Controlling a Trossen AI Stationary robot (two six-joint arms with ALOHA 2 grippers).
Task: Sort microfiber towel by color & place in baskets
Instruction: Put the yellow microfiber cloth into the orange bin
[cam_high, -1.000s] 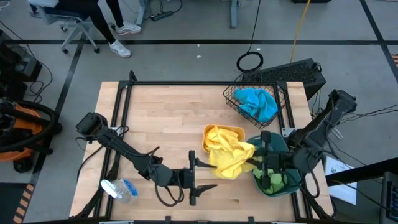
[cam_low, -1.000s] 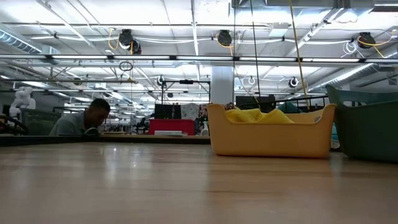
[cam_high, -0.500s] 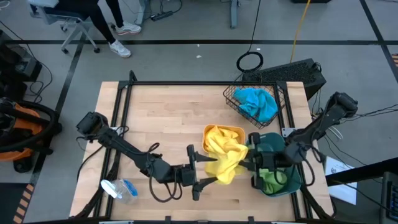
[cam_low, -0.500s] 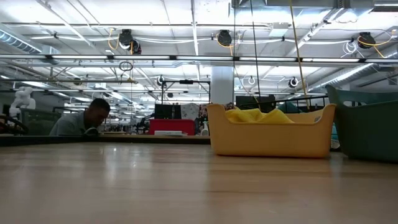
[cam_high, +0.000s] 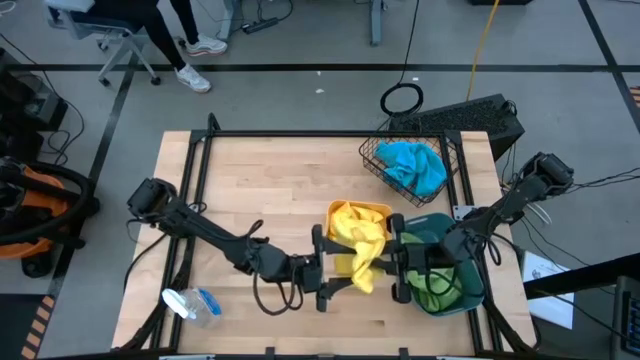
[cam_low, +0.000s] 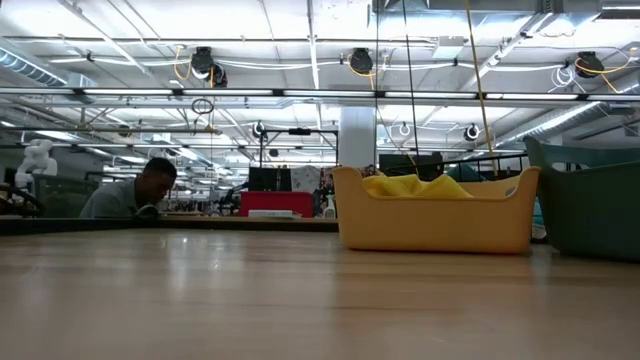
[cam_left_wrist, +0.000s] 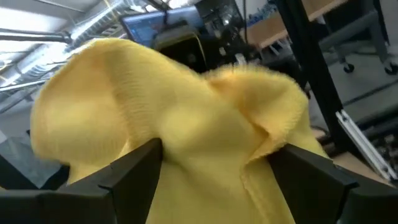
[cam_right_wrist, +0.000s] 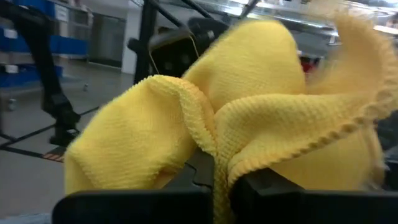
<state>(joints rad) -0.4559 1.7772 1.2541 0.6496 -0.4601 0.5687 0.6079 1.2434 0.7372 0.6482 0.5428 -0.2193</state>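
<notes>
Yellow towel (cam_high: 358, 252) held up above orange bin (cam_high: 381, 211), between the grippers; left gripper (cam_high: 333, 263) at its left edge, fingers spread either side of cloth; right gripper (cam_high: 396, 262) at its right edge — clamped on towel fold per right wrist view; blue towel (cam_high: 412, 166) sat in black wire basket (cam_high: 372, 157); green towel (cam_high: 434, 291) lay in teal bin (cam_high: 447, 227).

Two dark jointed arms trailing looped black cables.
</notes>
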